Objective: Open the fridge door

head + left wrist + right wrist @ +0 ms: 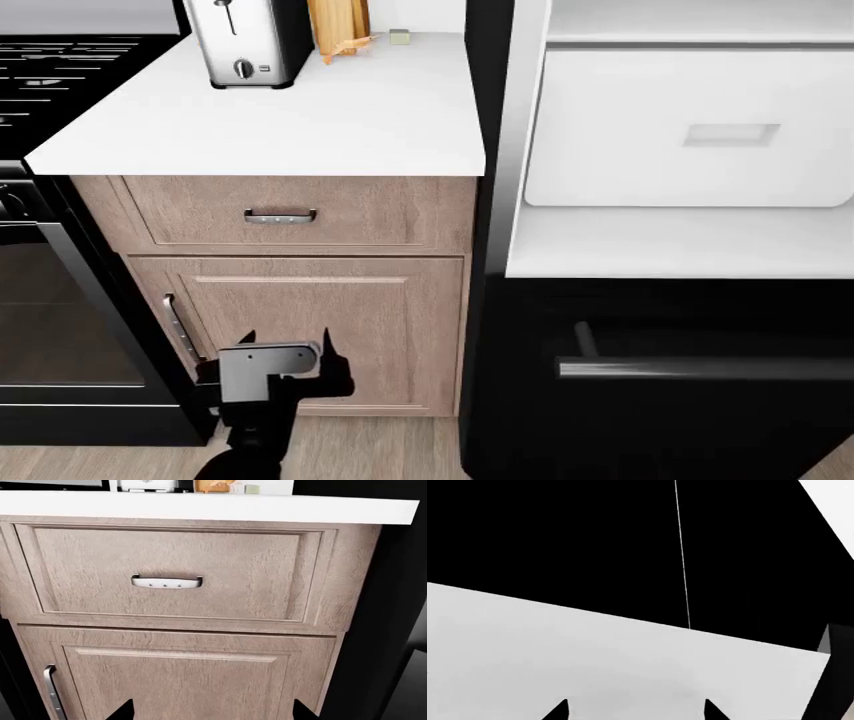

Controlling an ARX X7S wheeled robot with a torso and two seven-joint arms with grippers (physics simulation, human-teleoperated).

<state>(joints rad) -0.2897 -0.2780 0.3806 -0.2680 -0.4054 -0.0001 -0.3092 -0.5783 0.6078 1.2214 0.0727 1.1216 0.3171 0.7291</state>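
Observation:
In the head view the fridge's upper compartment stands open, showing a white bin (687, 130) and a white shelf (667, 245). The fridge door itself is out of that view. My left gripper (286, 345) hangs low in front of the wooden cabinet door (347, 320), open, with nothing between its tips. The left wrist view shows the left gripper (215, 711) facing that cabinet. My right gripper (632, 711) is open over a pale grey surface (594, 655), below a black panel (560, 535) that I cannot identify. The head view does not show the right gripper.
Below the open compartment is the black lower drawer front (667, 430) with a horizontal bar handle (694, 368). A white counter (334, 110) carries a toaster (247, 40). Under it sits a wooden drawer (374, 210). A black oven (54, 300) is at the left.

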